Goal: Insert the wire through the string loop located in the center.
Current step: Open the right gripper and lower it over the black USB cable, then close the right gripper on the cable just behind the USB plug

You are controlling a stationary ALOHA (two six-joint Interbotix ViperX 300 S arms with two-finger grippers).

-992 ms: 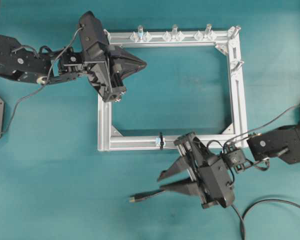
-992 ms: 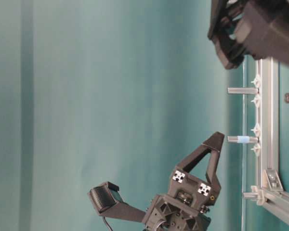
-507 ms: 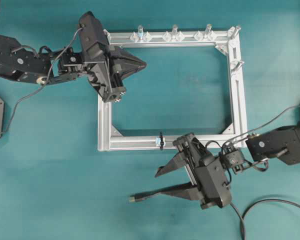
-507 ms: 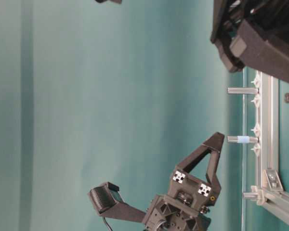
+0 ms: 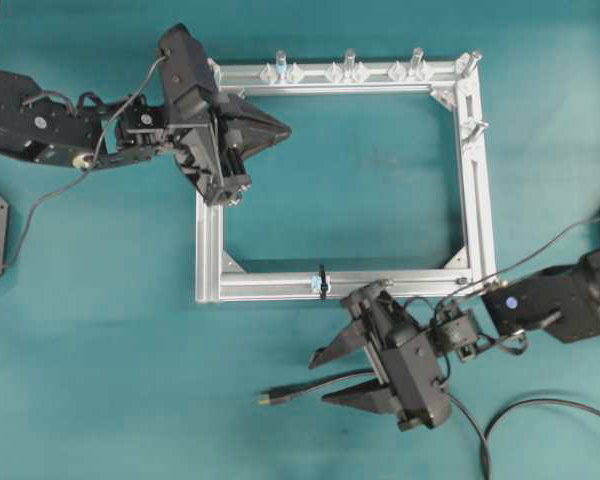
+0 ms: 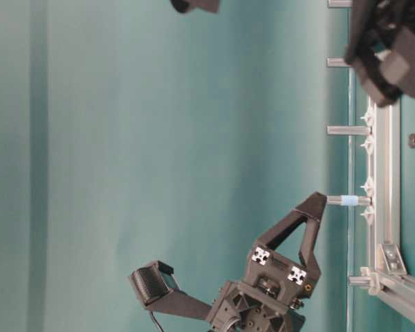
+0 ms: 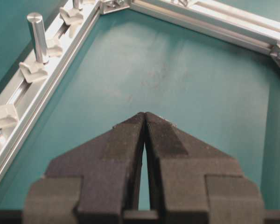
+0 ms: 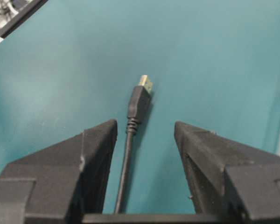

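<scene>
In the overhead view the wire point(image 5: 302, 388) lies on the teal worktop point(image 5: 100, 380) at lower centre, its gold-tipped plug pointing toward the left of the frame. The right gripper point(image 5: 330, 376) sits over it with its jaws spread, one finger on each side of the cable and neither touching it; the right wrist view shows the wire point(image 8: 130, 140) running up the gap between the two fingers, the plug lying just past their tips. The string loop point(image 5: 322, 282) wraps the lower bar of the aluminium frame point(image 5: 476, 190), just above that gripper. The left gripper point(image 5: 284, 128) hovers at the frame's upper left corner, clenched on nothing.
</scene>
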